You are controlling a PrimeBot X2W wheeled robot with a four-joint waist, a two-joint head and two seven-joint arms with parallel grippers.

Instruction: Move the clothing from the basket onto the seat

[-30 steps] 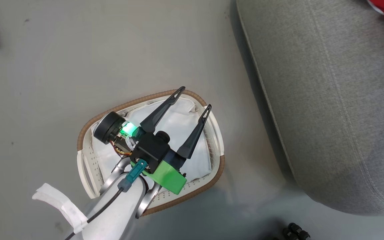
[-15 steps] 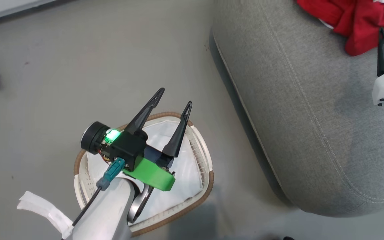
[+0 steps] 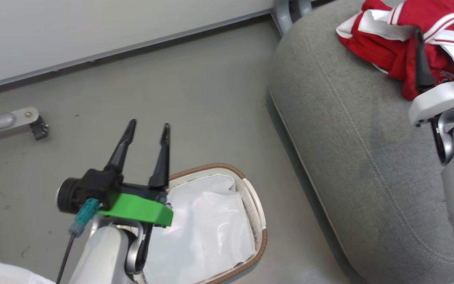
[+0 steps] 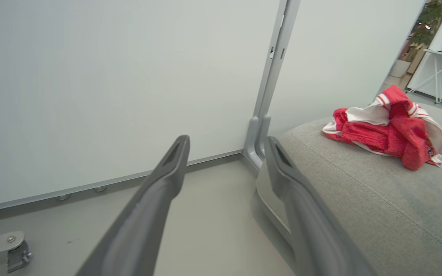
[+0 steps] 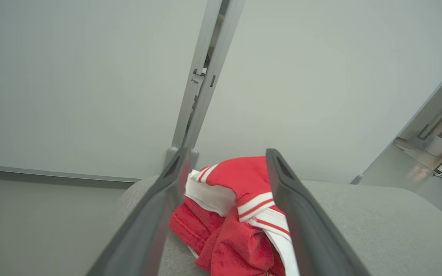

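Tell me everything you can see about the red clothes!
The clothing is a crumpled heap of soft red fabric with white panels and red-and-white striped trim. It lies bunched, not folded, on the far part of the grey seat. The open right pincer hovers close to it, not gripping.

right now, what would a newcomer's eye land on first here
The red and white clothing heaped on the grey seat, upper right in the head view, catches the eye first. Next comes the bright green mount behind the open left end effector, by the basket, which holds a glossy white liner.
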